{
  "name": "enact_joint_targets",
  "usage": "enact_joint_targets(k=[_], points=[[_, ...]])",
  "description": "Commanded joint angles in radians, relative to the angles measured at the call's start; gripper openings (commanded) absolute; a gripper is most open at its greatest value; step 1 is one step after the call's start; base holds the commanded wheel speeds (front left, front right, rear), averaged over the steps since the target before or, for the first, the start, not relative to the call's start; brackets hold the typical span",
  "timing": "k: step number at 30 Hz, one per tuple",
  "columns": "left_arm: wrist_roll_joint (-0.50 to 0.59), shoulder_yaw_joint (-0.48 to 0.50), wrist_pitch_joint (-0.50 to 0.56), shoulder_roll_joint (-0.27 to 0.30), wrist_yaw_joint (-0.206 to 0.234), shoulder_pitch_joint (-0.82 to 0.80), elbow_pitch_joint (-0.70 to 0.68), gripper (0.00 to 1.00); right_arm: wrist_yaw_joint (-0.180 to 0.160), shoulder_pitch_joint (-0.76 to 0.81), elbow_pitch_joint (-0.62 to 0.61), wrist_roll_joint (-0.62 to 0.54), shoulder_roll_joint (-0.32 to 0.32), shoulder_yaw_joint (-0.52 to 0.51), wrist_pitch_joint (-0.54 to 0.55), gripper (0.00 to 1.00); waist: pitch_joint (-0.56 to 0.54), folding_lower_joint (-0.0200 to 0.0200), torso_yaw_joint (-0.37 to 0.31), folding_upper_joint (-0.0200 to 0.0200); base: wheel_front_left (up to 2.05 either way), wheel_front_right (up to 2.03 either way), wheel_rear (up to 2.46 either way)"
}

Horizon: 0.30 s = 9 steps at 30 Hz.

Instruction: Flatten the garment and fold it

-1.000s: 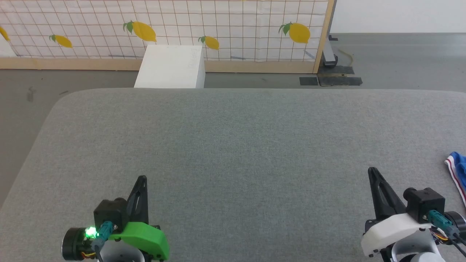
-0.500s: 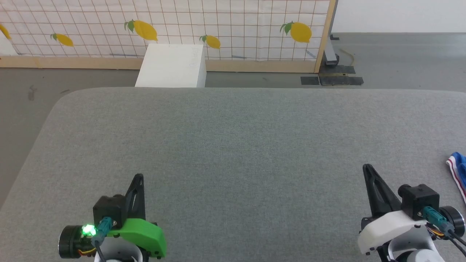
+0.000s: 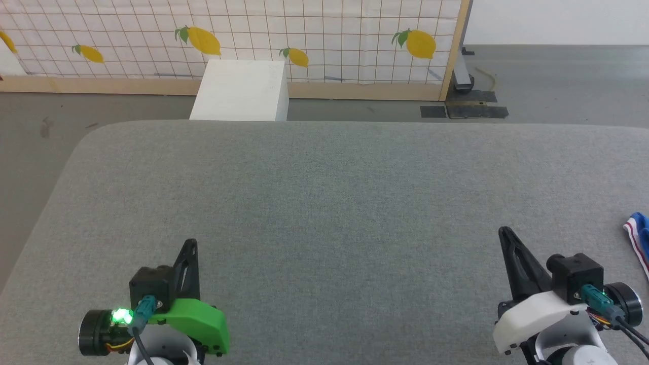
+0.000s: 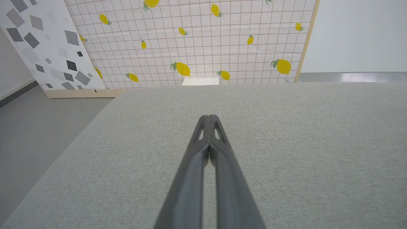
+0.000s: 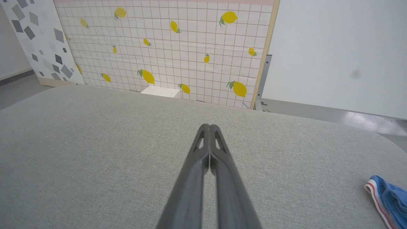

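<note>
Grey tabletop (image 3: pixel 324 203) carries the garment (image 3: pixel 640 238). The right end effector (image 3: pixel 503 232), closed and empty, sits near the garment; the left end effector (image 3: pixel 190 244), also closed and empty, is well apart from it.

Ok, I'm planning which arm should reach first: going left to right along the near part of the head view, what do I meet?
Left fingers → right fingers → T-shirt, at the picture's right edge.

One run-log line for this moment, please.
phase: pre-grasp | left gripper: shut, empty | right gripper: shut, empty | garment: far right, untouched
</note>
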Motion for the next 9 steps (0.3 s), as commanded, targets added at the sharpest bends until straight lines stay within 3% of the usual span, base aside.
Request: enact_joint_targets(k=[1, 9], points=[[0.012, 0.007, 0.006, -0.005, 0.007, -0.015, -0.004, 0.00, -0.001, -0.018, -0.009, -0.010, 0.002, 0.005, 0.006, 0.00, 0.000, 0.0000, 0.000, 0.0000, 0.00, 0.00, 0.00], [0.018, 0.010, 0.014, -0.006, 0.008, -0.019, -0.005, 0.00, -0.002, -0.020, -0.013, -0.015, 0.002, 0.010, 0.012, 0.00, 0.001, 0.0000, 0.002, 0.0000, 0.00, 0.00, 0.00]])
